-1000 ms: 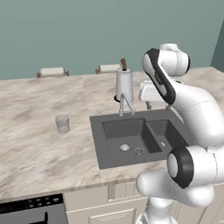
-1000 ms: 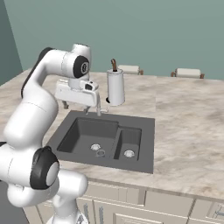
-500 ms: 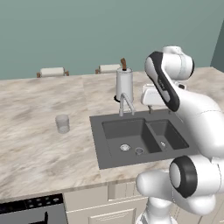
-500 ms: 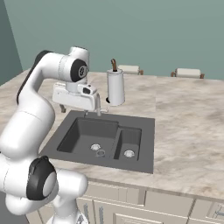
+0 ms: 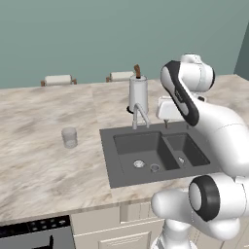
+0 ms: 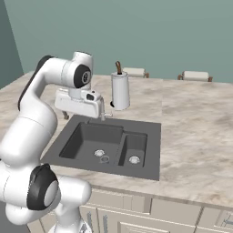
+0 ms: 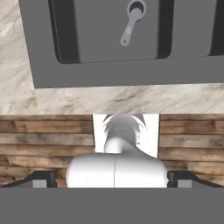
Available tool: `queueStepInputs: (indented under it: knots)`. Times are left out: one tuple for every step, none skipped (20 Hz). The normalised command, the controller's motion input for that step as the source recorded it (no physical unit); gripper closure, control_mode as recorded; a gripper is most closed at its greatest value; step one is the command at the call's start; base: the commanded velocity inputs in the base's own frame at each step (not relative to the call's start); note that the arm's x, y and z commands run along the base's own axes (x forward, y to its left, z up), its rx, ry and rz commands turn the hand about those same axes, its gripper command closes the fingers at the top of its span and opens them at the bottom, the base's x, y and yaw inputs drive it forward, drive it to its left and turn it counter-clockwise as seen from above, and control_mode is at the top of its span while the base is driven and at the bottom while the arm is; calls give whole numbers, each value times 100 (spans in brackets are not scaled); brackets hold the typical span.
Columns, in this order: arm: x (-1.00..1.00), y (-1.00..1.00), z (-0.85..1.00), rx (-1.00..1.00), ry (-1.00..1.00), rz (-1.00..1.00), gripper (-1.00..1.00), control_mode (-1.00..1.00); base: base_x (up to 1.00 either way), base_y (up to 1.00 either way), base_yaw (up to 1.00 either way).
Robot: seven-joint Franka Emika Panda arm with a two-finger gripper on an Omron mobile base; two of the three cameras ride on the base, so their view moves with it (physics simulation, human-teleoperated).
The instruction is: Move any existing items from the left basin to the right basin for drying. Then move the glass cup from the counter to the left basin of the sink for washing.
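My gripper [image 7: 112, 183] hangs with jaws spread wide and empty in front of the sink [image 5: 109, 160]. The small grey item [image 5: 154, 168] lies in the left basin [image 5: 129, 146] beside its drain (near edge). The glass cup [image 5: 69, 137] stands on the counter [image 5: 39, 165], well left of the sink.

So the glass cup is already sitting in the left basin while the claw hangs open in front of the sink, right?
Not quite. The glass cup stands on the counter, well to the left of the sink, as the left base view shows. The claw does hang open in front of the sink.
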Motion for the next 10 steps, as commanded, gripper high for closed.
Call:
queueStepInputs:
  knots:
    - [1, 0, -9, 0, 0, 0, -100, -100, 0, 0, 0]
    - [4, 0, -9, 0, 1, 0, -100, -100, 0, 0, 0]
    - [7, 0, -3, 0, 2, 0, -100, -100, 0, 0, 0]
    - [9, 0, -2, 0, 2, 0, -100, -100, 0, 0, 0]
    - [11, 0, 0, 0, 2, 0, -100, -100, 0, 0, 0]
    - [19, 0, 0, 0, 3, 0, -100, -100, 0, 0, 0]
    - [25, 0, 0, 0, 5, 0, -100, -100, 0, 0, 0]
    - [27, 0, 0, 0, 5, 0, -100, -100, 0, 0, 0]
    - [29, 0, 0, 0, 6, 0, -100, -100, 0, 0, 0]
    - [29, 0, 0, 0, 6, 0, -100, -100, 0, 0, 0]
